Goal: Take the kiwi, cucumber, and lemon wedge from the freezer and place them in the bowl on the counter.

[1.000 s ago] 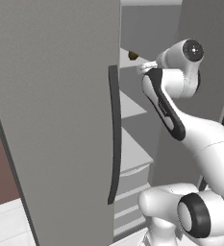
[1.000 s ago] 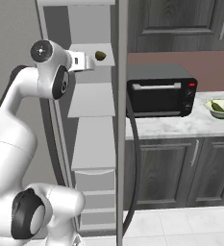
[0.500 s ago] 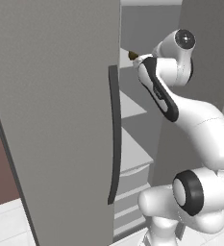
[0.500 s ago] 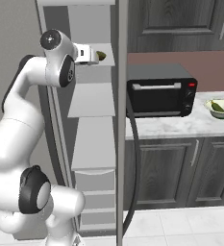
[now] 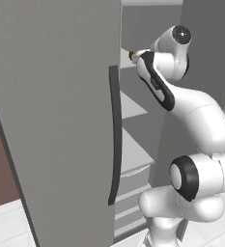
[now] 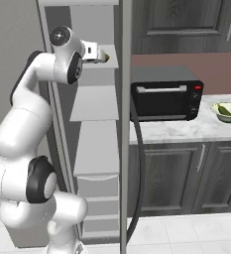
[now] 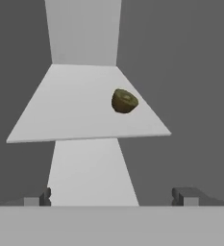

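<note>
The kiwi (image 7: 124,101), a small brown half, lies on the upper shelf (image 7: 80,110) inside the open freezer (image 6: 94,104), right of the shelf's middle. My gripper (image 7: 113,197) is open, its fingertips (image 7: 39,198) wide apart, and it points at that shelf from a short way off. From the right base view the gripper (image 6: 98,53) hangs just left of the kiwi (image 6: 104,58), not touching it. The kiwi (image 5: 132,55) also peeks out beside the hand in the left base view. The pale bowl (image 6: 227,111) stands on the marble counter (image 6: 186,131) at the far right, with something green in it.
The freezer's grey door (image 5: 56,120) stands open on the left, with its long dark handle (image 5: 114,135) close to the arm. A black toaster oven (image 6: 166,94) sits on the counter between the freezer and the bowl. Lower shelves and drawers (image 6: 97,168) lie below the hand.
The arm has reached higher and further into the freezer, bringing the hand nearer the kiwi. The gripper stays open. The kiwi and bowl have not moved.
</note>
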Robot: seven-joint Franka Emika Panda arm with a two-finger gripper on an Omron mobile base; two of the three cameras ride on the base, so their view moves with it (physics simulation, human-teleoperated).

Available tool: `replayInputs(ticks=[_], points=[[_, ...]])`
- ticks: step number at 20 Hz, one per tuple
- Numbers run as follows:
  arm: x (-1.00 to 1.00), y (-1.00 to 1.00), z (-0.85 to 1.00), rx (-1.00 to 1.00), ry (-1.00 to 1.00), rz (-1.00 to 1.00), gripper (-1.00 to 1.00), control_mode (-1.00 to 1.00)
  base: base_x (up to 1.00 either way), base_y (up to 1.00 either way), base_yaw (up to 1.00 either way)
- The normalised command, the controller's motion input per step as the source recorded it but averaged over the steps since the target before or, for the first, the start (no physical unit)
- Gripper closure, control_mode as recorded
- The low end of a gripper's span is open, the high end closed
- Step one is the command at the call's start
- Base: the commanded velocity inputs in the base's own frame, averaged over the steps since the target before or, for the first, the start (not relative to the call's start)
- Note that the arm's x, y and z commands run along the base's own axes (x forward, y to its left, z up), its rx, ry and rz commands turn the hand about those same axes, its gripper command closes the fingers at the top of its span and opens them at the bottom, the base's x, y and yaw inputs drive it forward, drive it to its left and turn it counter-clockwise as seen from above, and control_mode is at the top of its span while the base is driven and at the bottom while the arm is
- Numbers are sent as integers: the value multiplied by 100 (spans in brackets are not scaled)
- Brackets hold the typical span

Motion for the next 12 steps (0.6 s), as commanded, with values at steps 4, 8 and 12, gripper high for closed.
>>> replayInputs(ticks=[4,8,12], points=[[22,-1,0,1,0,0,-100,-100,0,0,0],[21,-6,0,1,0,0,-100,-100,0,0,0],[26,-9,0,3,1,0,-100,-100,0,0,0]])
